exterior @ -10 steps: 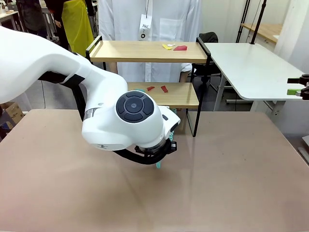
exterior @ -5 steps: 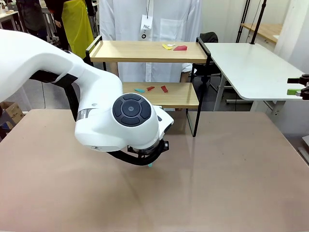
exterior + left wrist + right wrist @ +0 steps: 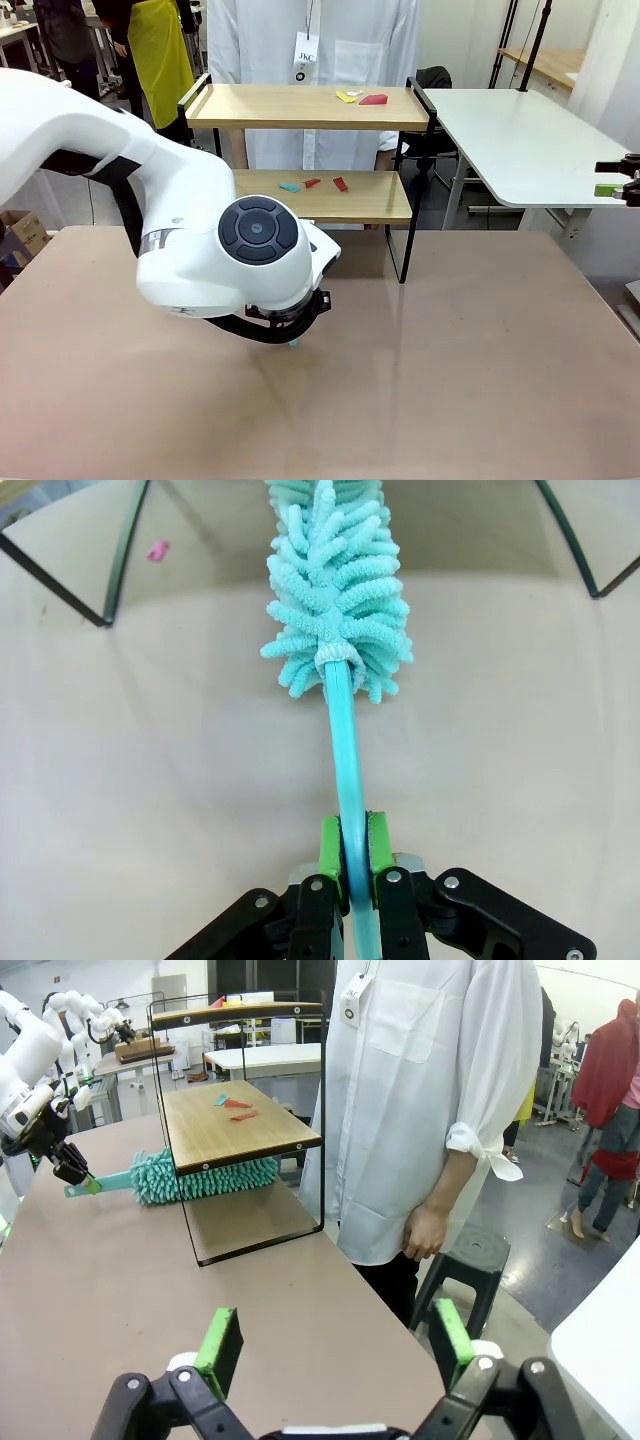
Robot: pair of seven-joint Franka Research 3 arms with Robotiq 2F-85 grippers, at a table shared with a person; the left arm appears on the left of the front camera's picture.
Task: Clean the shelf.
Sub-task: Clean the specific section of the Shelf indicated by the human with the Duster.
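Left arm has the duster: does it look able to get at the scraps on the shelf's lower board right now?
Probably not yet. The left gripper is shut on the duster, whose head lies under the lower board, which sits between it and the scraps. The front of the shelf looks open.

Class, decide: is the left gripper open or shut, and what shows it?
Shut: the left gripper has its green pads pressed on the teal duster handle.

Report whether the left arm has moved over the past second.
Yes. The white left arm has slid leftward in the front view, away from the right post of the two-tier light-wood, black-framed shelf.
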